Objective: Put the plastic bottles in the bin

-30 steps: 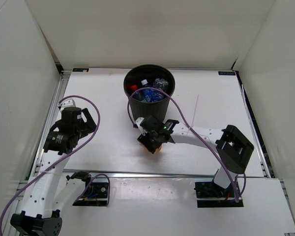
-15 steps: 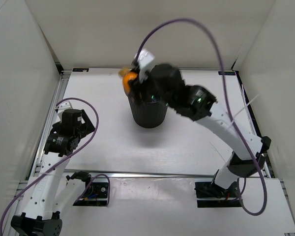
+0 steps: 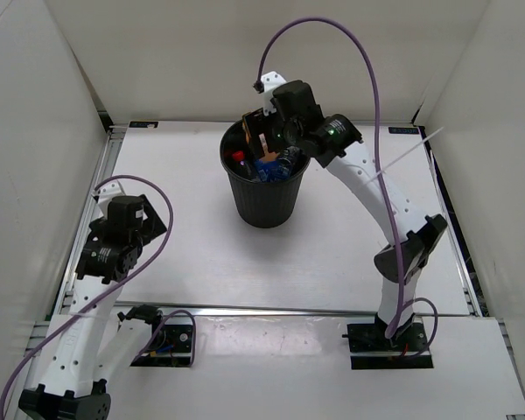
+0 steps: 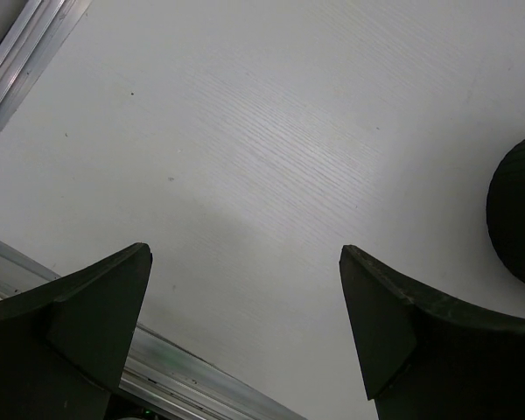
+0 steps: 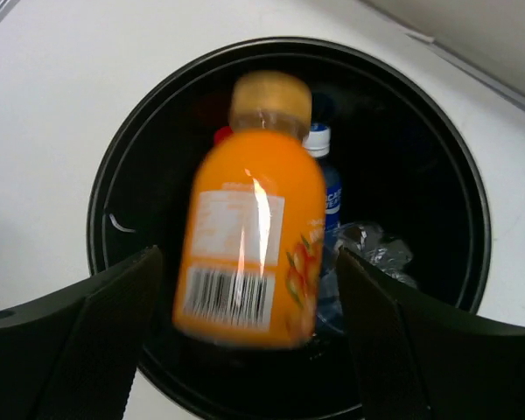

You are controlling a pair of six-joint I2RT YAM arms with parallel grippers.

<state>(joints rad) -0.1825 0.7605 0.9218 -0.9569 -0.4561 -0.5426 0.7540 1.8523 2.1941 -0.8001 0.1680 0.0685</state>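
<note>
The black round bin point(image 3: 264, 194) stands at the table's far middle. My right gripper point(image 3: 264, 138) hangs over its mouth, open. The short orange bottle point(image 5: 249, 236) is between my spread fingers point(image 5: 105, 315) with a gap on each side, blurred, cap pointing away, above the bin's opening point(image 5: 459, 175). Inside the bin lie clear bottles: one with a blue label point(image 5: 330, 188), a crumpled clear one point(image 5: 378, 249) and a red cap point(image 5: 220, 135). The blue label also shows in the top view point(image 3: 268, 167). My left gripper point(image 4: 245, 302) is open and empty over bare table at the near left point(image 3: 149, 229).
The bin's side point(image 4: 518, 214) shows at the right edge of the left wrist view. A metal rail point(image 4: 201, 381) runs along the table's near edge. White walls enclose the table on three sides. The right arm's purple cable point(image 3: 332, 39) loops high above the bin.
My right arm lifted the orange bottle from the table's middle up over the bin. The fingers have since spread and the bottle is loose between them. The left arm has barely moved.
</note>
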